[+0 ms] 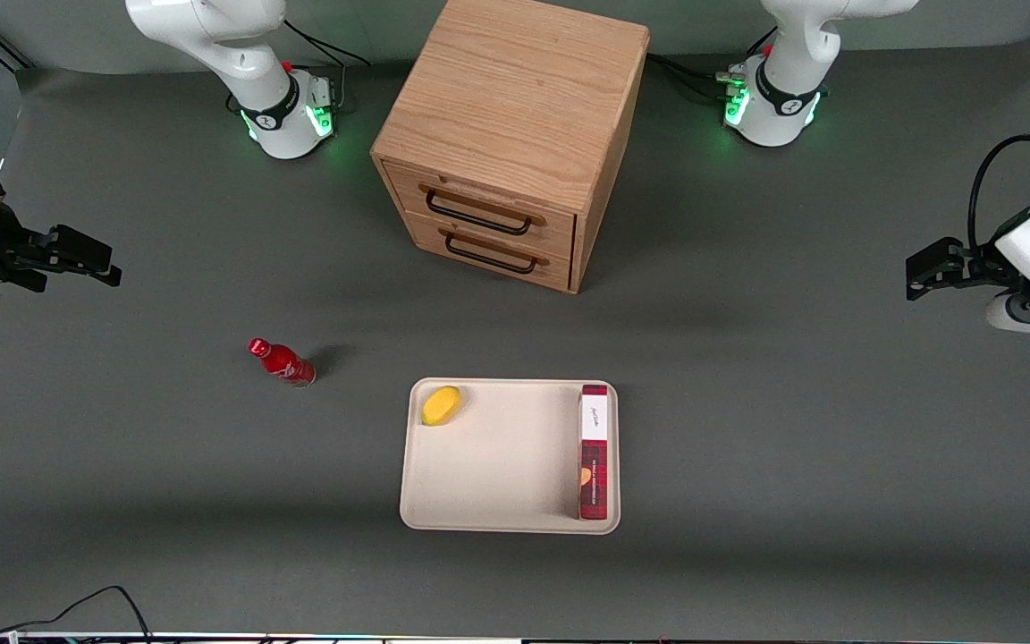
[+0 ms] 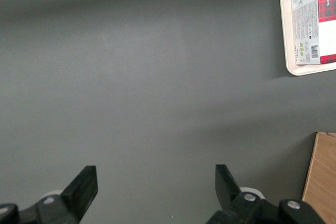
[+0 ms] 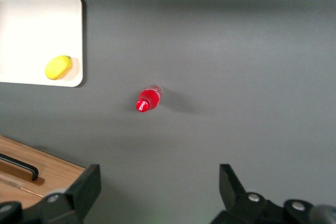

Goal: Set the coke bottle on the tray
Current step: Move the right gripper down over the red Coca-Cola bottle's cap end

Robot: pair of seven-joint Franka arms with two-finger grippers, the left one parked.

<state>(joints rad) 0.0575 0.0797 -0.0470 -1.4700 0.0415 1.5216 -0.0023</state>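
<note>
The coke bottle (image 1: 282,361) is small and all red with a red cap. It stands on the grey table, beside the tray toward the working arm's end; it also shows in the right wrist view (image 3: 148,99). The beige tray (image 1: 497,501) lies nearer the front camera than the wooden cabinet; its corner shows in the right wrist view (image 3: 76,35). My right gripper (image 1: 104,266) hovers open and empty at the working arm's end of the table, well apart from the bottle. Its black fingers (image 3: 86,187) stand wide apart, with nothing between them.
A yellow lemon (image 1: 441,405) and a long red plaid box (image 1: 595,452) lie in the tray. A wooden two-drawer cabinet (image 1: 506,134) stands farther from the front camera than the tray. Cables (image 1: 77,613) lie at the table's front edge.
</note>
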